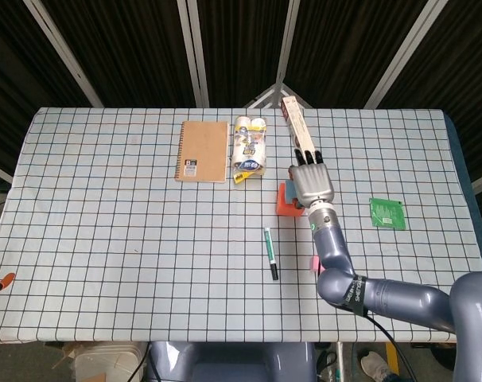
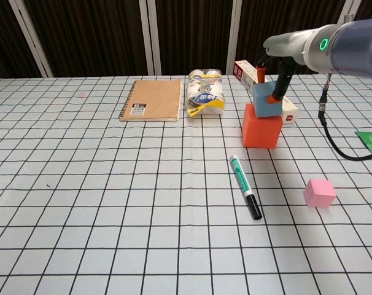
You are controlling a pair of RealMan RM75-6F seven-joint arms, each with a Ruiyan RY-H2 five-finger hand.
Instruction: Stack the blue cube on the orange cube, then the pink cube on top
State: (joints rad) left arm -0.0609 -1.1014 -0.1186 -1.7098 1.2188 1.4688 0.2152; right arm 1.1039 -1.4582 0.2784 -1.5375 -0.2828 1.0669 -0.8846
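Blue cube (image 2: 266,100) on orange cube (image 2: 261,126), right hand (image 2: 272,77) clamped on it; pink cube (image 2: 320,192) loose on counter, step 2 pending.

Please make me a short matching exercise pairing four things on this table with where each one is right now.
Things:
1. blue cube
2. pink cube
3. marker
4. notebook

Places:
A. lying left of the tissue pack
B. alone on the cloth, near right
C. held by the right hand on top of the orange cube
D. lying on the cloth in front of the orange cube

Pairs: 1-C, 2-B, 3-D, 4-A
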